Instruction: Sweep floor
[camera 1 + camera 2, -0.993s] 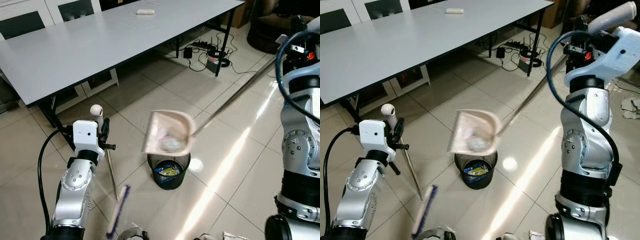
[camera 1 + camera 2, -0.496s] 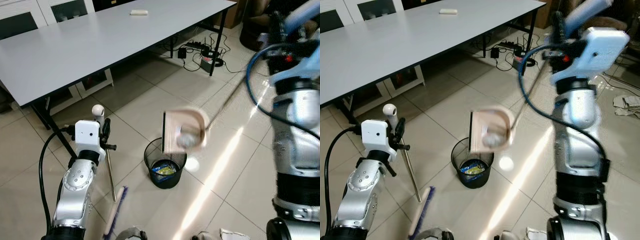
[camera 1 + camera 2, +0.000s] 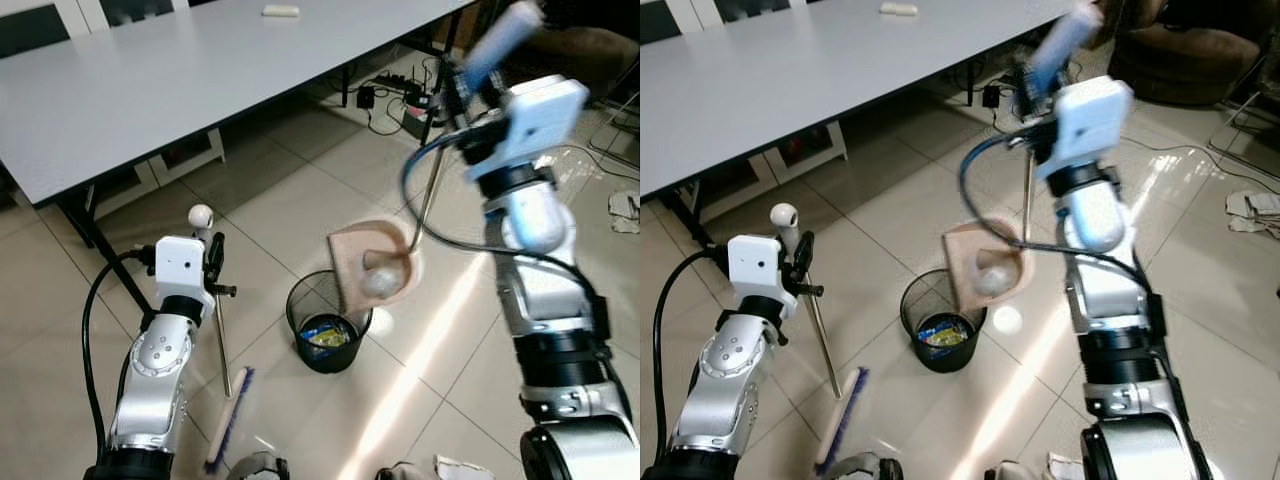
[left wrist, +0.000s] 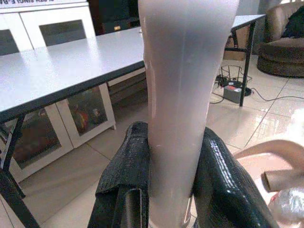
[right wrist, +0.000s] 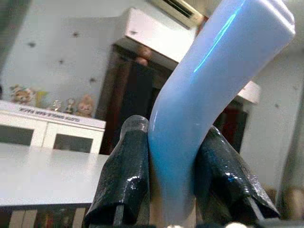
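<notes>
My left gripper point(image 3: 212, 270) is shut on the pale broom handle point(image 4: 183, 85), just under its round knob. The thin shaft point(image 3: 221, 340) slants down to the purple-bristled broom head point(image 3: 228, 432) on the tiles. Raised at the upper right, my right gripper point(image 5: 173, 142) is shut on the blue grip point(image 3: 497, 42) of the long-handled dustpan. Its beige pan point(image 3: 375, 262) hangs steeply tilted above the black mesh bin point(image 3: 300, 305), with a crumpled white wad point(image 3: 381, 283) in it. Yellow and blue rubbish point(image 3: 327, 336) lies in the bin.
A long grey table point(image 3: 150, 90) on black legs stands behind the bin, white cabinets beyond it. Power strips and cables point(image 3: 400, 95) lie under its right end. A brown sofa point(image 3: 1180, 60) sits at the far right. Paper scraps point(image 3: 625, 205) lie on the glossy tiles.
My right arm has swung in towards the middle and lifted the dustpan handle nearly upright, so the pan tips more steeply over the bin. The left arm and broom barely moved.
</notes>
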Robot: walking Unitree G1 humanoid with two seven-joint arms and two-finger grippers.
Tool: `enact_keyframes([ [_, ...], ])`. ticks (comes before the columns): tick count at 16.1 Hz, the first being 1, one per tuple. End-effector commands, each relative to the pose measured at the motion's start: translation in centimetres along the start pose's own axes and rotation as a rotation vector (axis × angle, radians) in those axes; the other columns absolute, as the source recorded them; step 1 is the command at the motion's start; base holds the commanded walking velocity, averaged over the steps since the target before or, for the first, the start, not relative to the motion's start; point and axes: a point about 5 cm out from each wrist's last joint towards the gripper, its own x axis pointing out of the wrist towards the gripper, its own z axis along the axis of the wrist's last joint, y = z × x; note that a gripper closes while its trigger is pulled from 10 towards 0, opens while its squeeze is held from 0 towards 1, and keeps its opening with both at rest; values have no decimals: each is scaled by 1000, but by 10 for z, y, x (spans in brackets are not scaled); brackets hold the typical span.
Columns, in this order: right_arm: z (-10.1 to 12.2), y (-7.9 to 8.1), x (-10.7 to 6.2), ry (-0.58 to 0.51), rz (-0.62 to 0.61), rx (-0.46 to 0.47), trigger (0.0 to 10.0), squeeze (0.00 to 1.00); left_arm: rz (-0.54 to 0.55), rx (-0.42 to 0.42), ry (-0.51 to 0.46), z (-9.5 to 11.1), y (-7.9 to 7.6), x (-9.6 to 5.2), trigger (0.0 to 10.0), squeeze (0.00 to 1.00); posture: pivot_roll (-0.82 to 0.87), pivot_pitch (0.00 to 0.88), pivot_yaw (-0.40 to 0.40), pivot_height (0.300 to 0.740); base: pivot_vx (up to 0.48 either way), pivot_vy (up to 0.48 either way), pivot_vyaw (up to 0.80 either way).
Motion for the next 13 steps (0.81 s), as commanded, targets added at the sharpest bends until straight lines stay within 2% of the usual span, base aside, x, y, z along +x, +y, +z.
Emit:
enact_keyframes([
  [1, 16, 7, 8, -102, 38, -17, 10000, 0, 0, 6, -31, 6, 1, 2, 10000, 0, -7, 71, 10, 740, 0, 0, 0],
  [5, 11, 30, 0, -122, 97, 8, 10000, 0, -23, -5, -28, 6, -2, 3, 10000, 0, -6, 67, 6, 740, 0, 0, 0],
  [6, 12, 44, -2, -142, 157, 7, 10000, 0, -32, -9, -29, 7, -4, 4, 10000, 0, -6, 72, 4, 740, 0, 0, 0],
  [9, 11, 63, -5, -157, 283, -70, 10000, 0, -35, -10, -33, 8, -5, 6, 10000, 0, -4, 76, 3, 740, 0, 0, 0],
  [13, 9, 71, -8, -154, 338, -93, 10000, 0, -35, -7, -36, 9, -3, 7, 10000, 0, -4, 75, 6, 740, 0, 0, 0],
])
